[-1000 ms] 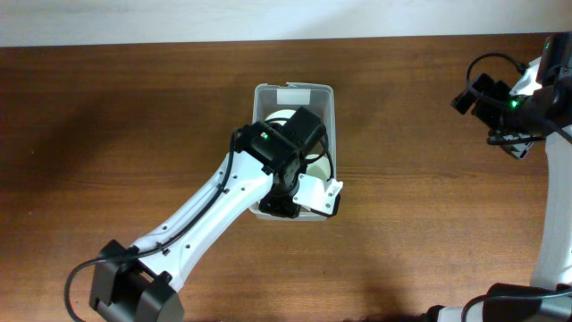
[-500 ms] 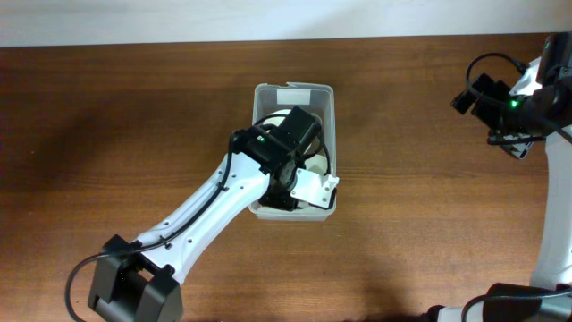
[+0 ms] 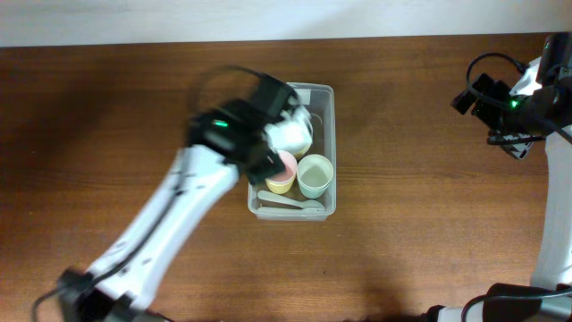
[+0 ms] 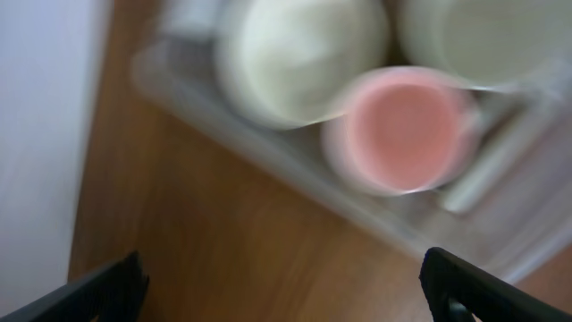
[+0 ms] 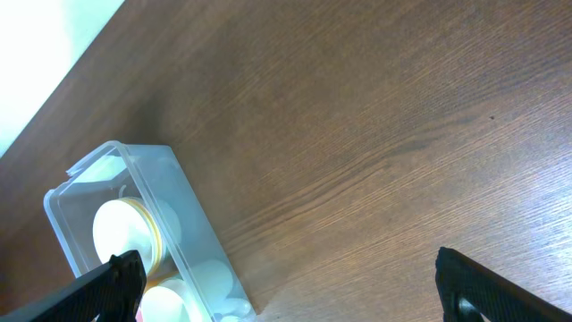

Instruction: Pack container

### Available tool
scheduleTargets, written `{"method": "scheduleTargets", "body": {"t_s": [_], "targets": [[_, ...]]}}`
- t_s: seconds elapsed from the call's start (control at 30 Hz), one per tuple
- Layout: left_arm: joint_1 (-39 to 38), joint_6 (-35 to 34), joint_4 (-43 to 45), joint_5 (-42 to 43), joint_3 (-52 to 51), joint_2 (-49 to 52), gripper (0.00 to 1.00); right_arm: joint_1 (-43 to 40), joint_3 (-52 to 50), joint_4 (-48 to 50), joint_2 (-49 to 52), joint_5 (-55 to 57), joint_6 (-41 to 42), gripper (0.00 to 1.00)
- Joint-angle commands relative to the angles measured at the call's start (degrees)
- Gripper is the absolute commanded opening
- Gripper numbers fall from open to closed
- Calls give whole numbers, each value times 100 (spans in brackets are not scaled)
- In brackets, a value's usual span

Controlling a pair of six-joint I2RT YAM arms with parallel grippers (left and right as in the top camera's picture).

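The clear container (image 3: 329, 97) stands mid-table. Inside it are a white bowl (image 3: 292, 136), a pink cup (image 3: 283, 167), a pale green cup (image 3: 315, 175) and a white spoon (image 3: 291, 202). My left arm (image 3: 234, 130) is motion-blurred over the container's left rim. In the left wrist view the left gripper (image 4: 286, 291) is open and empty above bare wood beside the container (image 4: 268, 152), with the pink cup (image 4: 404, 125) and bowl (image 4: 299, 54) beyond. My right gripper (image 5: 290, 286) is open and empty, far right (image 3: 500, 112); its view shows the container (image 5: 192, 224).
Brown wooden table (image 3: 429, 224) stretches on all sides of the container. A white wall (image 3: 179, 18) runs along the far edge. The right arm's base and cables (image 3: 559, 224) stand at the right edge.
My left gripper has opened, lifted out of the container and swung up and to the left, uncovering the cups and spoon. The right arm has not moved.
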Motion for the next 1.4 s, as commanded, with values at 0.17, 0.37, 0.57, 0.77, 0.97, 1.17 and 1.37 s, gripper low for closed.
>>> {"method": "scheduleTargets", "body": {"t_s": [0.17, 0.37, 0.57, 0.77, 0.97, 1.17, 1.37], "targets": [[1744, -2638, -367, -236, 358, -1829, 100, -11, 59, 20, -33, 50, 22, 99], [2330, -2809, -938, -240, 358, -3121, 100, -11, 59, 20, -33, 50, 22, 99], [2358, -2806, -1589, -118, 358, -4341, 100, -11, 59, 20, -33, 50, 22, 99], [2361, -2647, -1742, 686, 358, -5031, 100, -11, 59, 20, -33, 50, 22, 99], [2361, -2498, -2197, 658, 186, -5163, 100, -9, 59, 20, -33, 50, 22, 99], [2358, -2503, -1690, 734, -994, -5163, 100, -9, 59, 20, -33, 50, 22, 99], [2361, -2503, -55, 752, -2505, -5163, 100, -11, 59, 20, -33, 50, 22, 99]]}}
